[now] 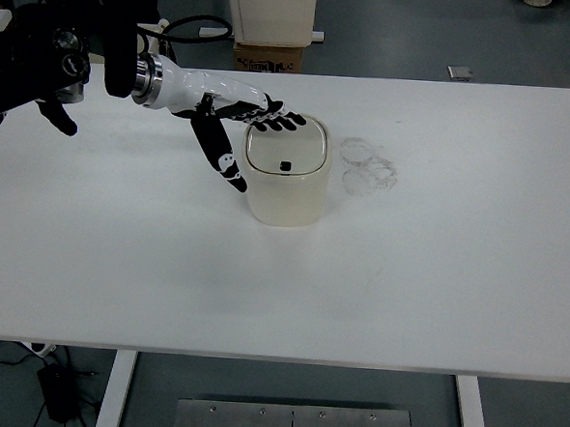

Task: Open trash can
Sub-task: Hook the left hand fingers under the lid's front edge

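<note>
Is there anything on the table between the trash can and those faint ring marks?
No. In the top view, only bare white table separates the trash can from the ring marks.

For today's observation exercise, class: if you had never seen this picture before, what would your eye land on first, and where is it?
First, the small cream trash can near the middle of the white table, its lid still shut. Next, the robot's left hand reaching in from the upper left, fingers spread over the can's far-left rim and thumb down its side. Faint ring marks lie just right of the can.
</note>
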Robot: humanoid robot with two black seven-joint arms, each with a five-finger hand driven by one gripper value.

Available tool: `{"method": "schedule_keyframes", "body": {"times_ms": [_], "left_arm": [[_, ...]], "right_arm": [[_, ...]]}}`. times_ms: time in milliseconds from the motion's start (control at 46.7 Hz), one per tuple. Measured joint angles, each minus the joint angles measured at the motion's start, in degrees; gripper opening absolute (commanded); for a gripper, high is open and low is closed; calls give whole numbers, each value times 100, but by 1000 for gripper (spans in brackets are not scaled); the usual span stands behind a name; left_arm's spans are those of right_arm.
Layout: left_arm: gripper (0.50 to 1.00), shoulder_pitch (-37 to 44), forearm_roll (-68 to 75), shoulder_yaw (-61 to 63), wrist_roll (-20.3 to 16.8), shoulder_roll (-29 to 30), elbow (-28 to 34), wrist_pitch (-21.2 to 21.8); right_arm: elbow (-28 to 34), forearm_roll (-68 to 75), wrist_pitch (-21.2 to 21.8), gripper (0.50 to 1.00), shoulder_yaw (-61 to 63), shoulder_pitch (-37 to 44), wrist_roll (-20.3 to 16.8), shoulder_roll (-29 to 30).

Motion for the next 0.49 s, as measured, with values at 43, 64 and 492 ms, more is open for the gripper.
{"method": "schedule_keyframes", "body": {"times_ms": [43,64,492], "left_arm": [[1000,2,133,66,-2,-12,-11,-18],[1000,7,168,95,-2,-22,-14,-21],[1000,10,527,160,-13,-162,-30,-20]], "right_arm": [[0,0,0,993,0,0,0,0],[0,0,0,993,0,0,0,0],[0,0,0,993,0,0,0,0]]}}
